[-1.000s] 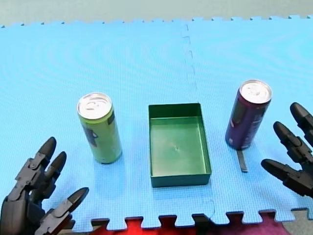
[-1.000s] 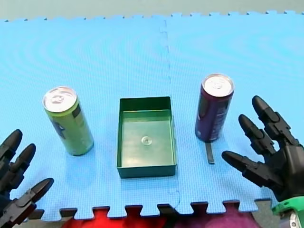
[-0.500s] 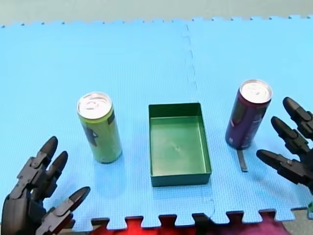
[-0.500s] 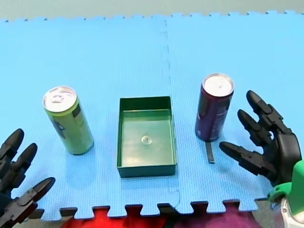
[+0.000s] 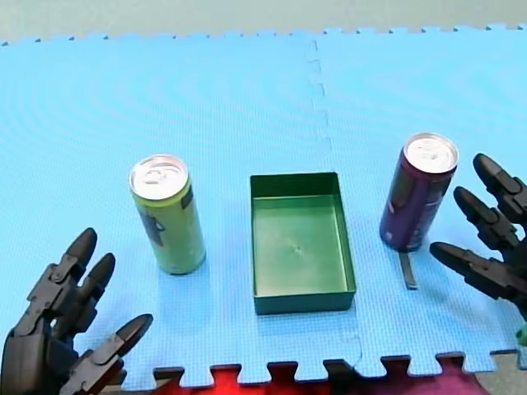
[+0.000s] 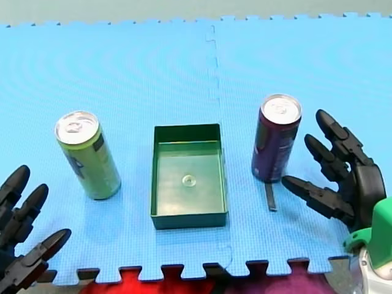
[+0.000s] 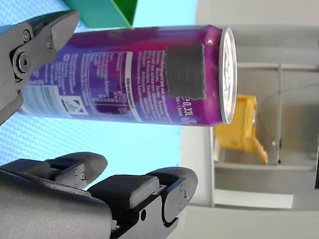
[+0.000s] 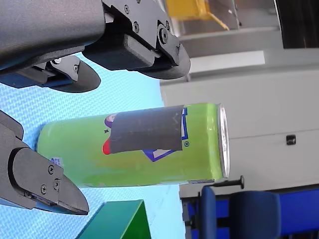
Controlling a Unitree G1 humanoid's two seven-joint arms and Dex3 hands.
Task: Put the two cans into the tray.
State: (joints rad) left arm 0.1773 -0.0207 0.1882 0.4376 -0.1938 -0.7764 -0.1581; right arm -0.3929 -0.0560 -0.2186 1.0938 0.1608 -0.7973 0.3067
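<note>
A green can (image 5: 169, 216) stands upright on the blue mat, left of the green tray (image 5: 294, 179). A purple can (image 5: 416, 193) stands upright to the tray's right. The tray holds no can. My right hand (image 6: 304, 154) is open just right of the purple can, not touching it. In the first wrist view the purple can (image 7: 124, 82) lies between the fingers (image 7: 144, 191) with a gap showing on one side only. My left hand (image 5: 109, 284) is open at the near left corner, short of the green can. In the second wrist view the green can (image 8: 134, 144) sits beyond dark fingers (image 8: 134, 40).
A short dark strip (image 5: 408, 270) lies on the mat by the purple can's base. The mat's jigsaw front edge (image 5: 272, 372) runs close to both hands, with red beyond it. A seam (image 5: 321, 99) runs back from the tray. Bare mat stretches behind the cans.
My right hand has moved left and a little away from me, closing in on the purple can. The left hand, both cans and the tray have stayed put.
</note>
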